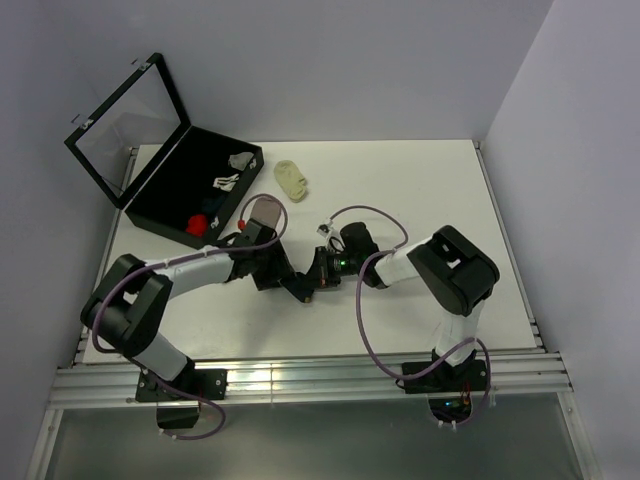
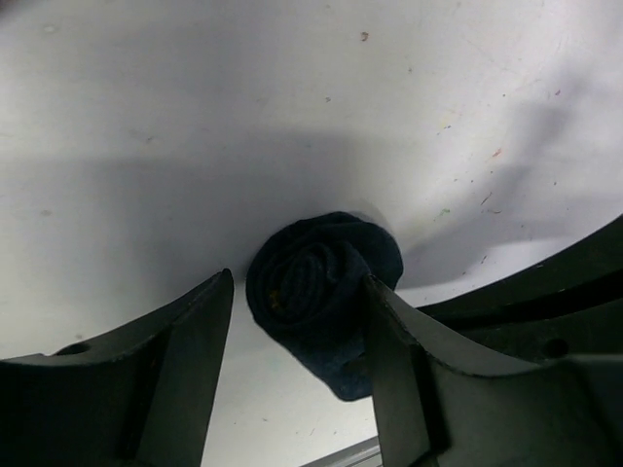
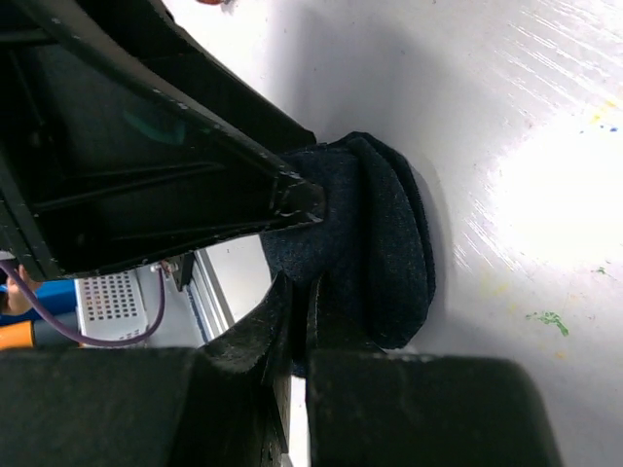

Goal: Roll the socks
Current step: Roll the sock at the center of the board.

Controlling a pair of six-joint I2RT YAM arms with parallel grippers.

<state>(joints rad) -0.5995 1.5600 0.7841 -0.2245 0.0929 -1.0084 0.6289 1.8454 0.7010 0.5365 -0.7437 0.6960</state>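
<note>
two robot arms meet over the middle of a white surface (image 1: 420, 200), both working on one navy sock (image 2: 316, 282). the sock is wound into a tight, fat coil lying on the surface, its spiral end facing the left wrist camera and a loose tail hanging off below.

the left claw (image 2: 300, 292) is spread apart and straddles the coil. one finger (image 2: 404, 370) touches the sock's side, and the other shows a sliver of bare surface between it and the fabric.

the right claw (image 3: 307, 306) looks pressed together on a fold at the edge of the roll, though the view is dark and very close.

the sock is probably light, soft and springy knit. it should squash easily and grip well, but the coil will likely loosen once pressure comes off. the best hold seems to be across the thick middle of the roll, pinning the outer layer, not the loose tail.

from above, the left arm lies low, elbow out to the left, forearm reaching toward the centre. the right arm bends at a raised elbow and reaches leftward, so the wrists sit nose to nose.

a pink sock (image 1: 266, 210) lies flat just beyond the left forearm. farther back sit a small yellow sock (image 1: 293, 180) and an open black box (image 1: 165, 228).
</note>
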